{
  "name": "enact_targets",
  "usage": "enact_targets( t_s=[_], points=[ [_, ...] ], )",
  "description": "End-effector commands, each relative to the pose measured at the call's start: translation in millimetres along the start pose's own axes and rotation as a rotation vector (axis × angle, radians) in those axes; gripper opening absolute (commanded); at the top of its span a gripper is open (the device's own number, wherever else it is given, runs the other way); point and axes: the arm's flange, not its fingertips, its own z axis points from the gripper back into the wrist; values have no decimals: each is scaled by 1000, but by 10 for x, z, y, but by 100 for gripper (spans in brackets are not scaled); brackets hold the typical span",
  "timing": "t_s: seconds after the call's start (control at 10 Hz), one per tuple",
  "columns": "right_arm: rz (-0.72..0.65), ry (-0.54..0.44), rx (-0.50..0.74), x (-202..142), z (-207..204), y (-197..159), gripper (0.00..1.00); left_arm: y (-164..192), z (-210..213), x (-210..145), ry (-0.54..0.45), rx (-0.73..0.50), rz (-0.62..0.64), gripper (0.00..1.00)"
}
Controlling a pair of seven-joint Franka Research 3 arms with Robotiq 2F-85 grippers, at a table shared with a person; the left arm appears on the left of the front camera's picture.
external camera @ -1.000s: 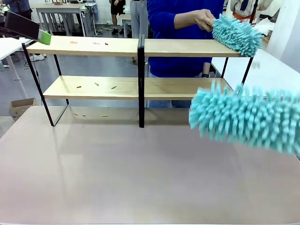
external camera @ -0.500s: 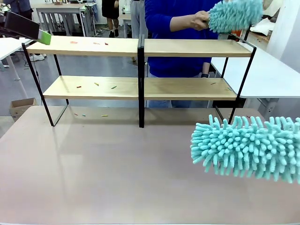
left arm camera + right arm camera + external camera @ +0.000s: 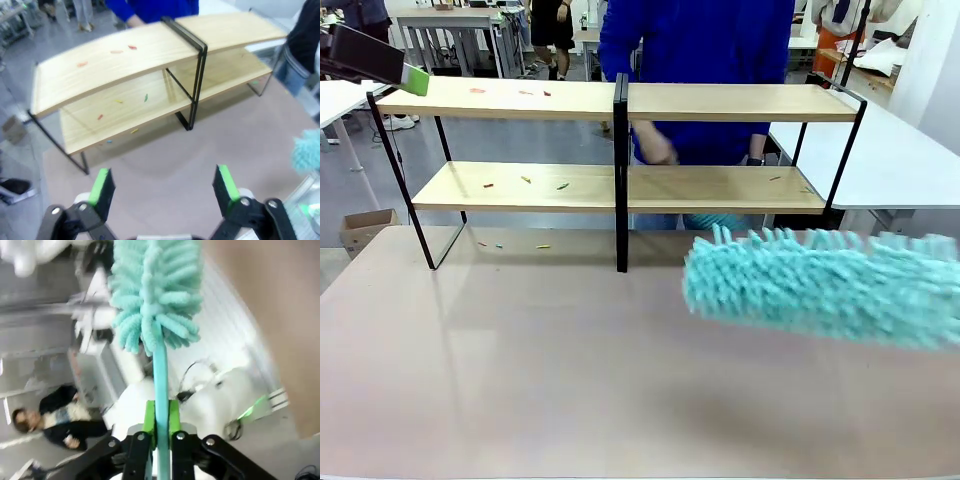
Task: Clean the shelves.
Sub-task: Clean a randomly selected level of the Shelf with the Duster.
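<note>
Clamping right gripper point(image 3: 160, 416) jaws on a teal duster point(image 3: 820, 285), left gripper point(image 3: 164, 187) jaws apart, empty; poised in front of the shelves point(image 3: 720, 102), duster lengthwise along their right half.

The desk point(image 3: 520, 380) is bare along its near and left edges; a teal duster point(image 3: 820, 285) bars the right side; the shelves point(image 3: 500, 100) line the far edge, a person's hand point(image 3: 655, 150) showing between their boards.
</note>
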Motion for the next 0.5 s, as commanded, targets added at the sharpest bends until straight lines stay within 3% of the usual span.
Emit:
enact_targets(
  t_s=[0.0,0.3,0.4],
  points=[
    [-74,-127,-143,490,-258,-55,12,5,10,0,-3,-1,2,100],
    [-144,-390,-271,832,-249,-183,12,5,10,0,-3,-1,2,100],
    [-277,-332,-217,823,-199,-216,12,5,10,0,-3,-1,2,100]
  ],
)
